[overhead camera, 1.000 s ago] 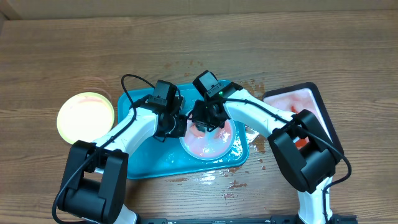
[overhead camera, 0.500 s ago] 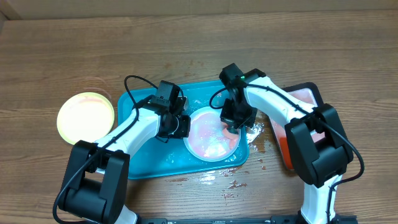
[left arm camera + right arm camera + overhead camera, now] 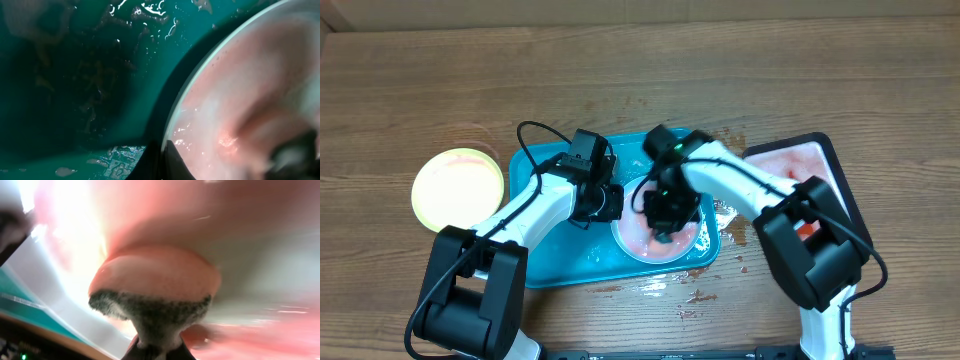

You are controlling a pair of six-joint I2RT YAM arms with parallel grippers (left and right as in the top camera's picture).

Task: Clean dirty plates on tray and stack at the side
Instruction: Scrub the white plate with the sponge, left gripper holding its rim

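Wiping stage: pale plate [image 3: 638,240] lies pink-smeared in tray [image 3: 545,262] — left hand [image 3: 612,205] pinched shut on its rim to steady it; right hand [image 3: 663,222] closed on sponge [image 3: 155,287], pressing down to scrub.

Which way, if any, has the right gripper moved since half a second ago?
Yes: the right gripper, holding the sponge, swung left from the tray's right rim to over the plate's middle.

White-shelled arms [image 3: 525,208] carry black joints, black wrists and looping black cables [image 3: 532,127].
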